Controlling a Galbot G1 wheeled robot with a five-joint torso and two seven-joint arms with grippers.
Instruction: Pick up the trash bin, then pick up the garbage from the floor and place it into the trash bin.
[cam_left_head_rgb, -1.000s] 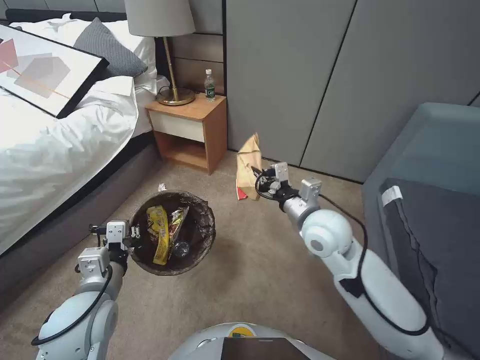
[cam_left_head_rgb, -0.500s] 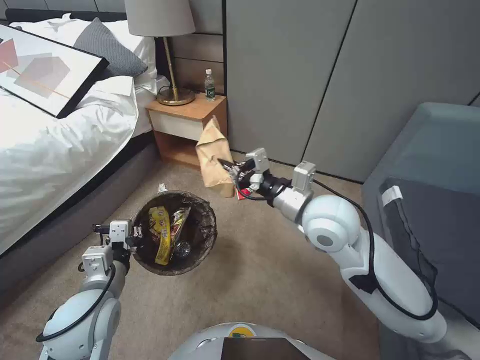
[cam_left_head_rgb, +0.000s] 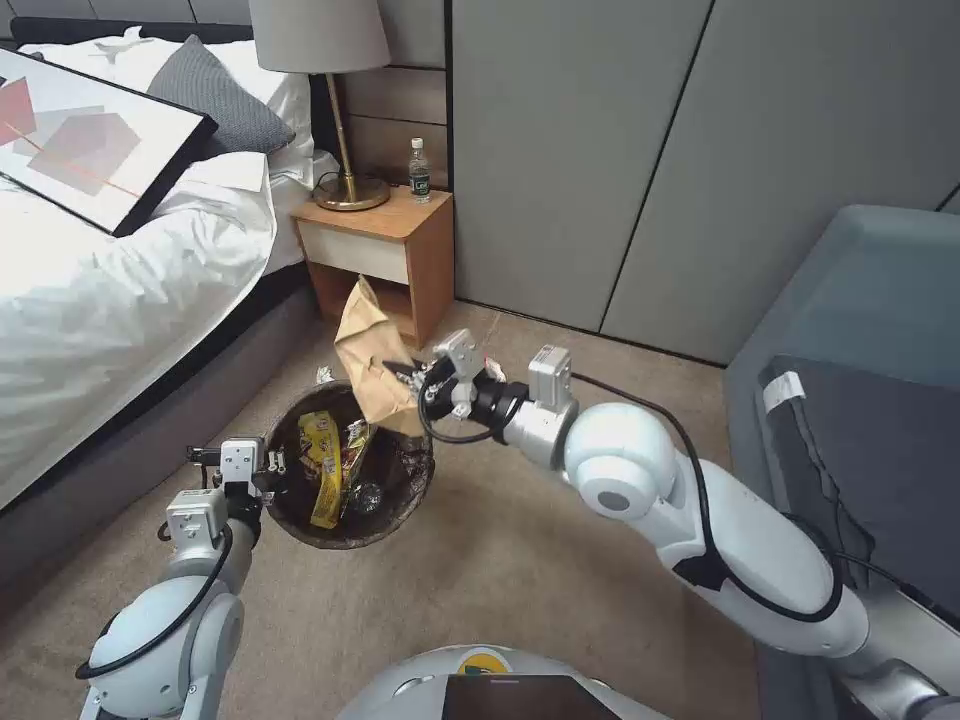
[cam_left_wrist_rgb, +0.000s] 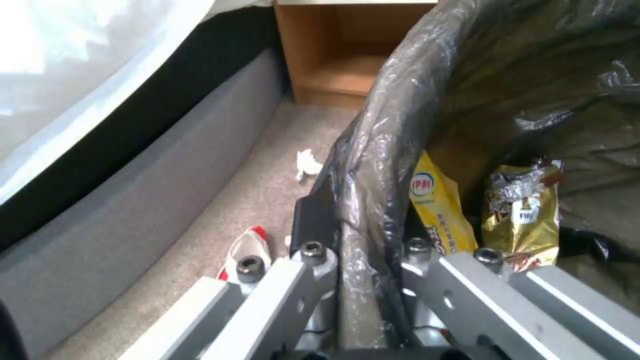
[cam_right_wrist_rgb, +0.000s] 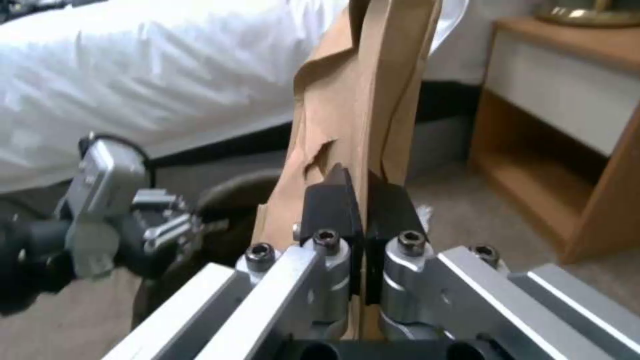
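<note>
The trash bin (cam_left_head_rgb: 345, 540), lined with a dark bag, hangs just above the carpet with my left gripper (cam_left_head_rgb: 268, 468) shut on its near-left rim. The left wrist view shows both fingers of that gripper (cam_left_wrist_rgb: 363, 250) pinching the bag-covered rim (cam_left_wrist_rgb: 373, 150). Yellow snack wrappers (cam_left_head_rgb: 322, 465) (cam_left_wrist_rgb: 437, 200) lie inside. My right gripper (cam_left_head_rgb: 405, 378) (cam_right_wrist_rgb: 363, 195) is shut on a brown paper scrap (cam_left_head_rgb: 368, 350) (cam_right_wrist_rgb: 360, 100), held upright over the bin's far rim. On the floor by the bed lie a white tissue (cam_left_wrist_rgb: 307, 162) (cam_left_head_rgb: 324, 375) and a crushed red-and-white paper cup (cam_left_wrist_rgb: 243, 250).
The bed (cam_left_head_rgb: 110, 300) runs along the left. A wooden nightstand (cam_left_head_rgb: 385, 255) behind the bin carries a lamp (cam_left_head_rgb: 345, 150) and a bottle (cam_left_head_rgb: 419, 170). Grey wardrobe doors (cam_left_head_rgb: 650, 150) close the back. A grey sofa (cam_left_head_rgb: 860, 400) stands at the right. Open carpet (cam_left_head_rgb: 500, 560) lies in front.
My right arm has swung left with the brown paper scrap, from near the wardrobe to above the bin's far rim. The left gripper and bin have barely moved.
</note>
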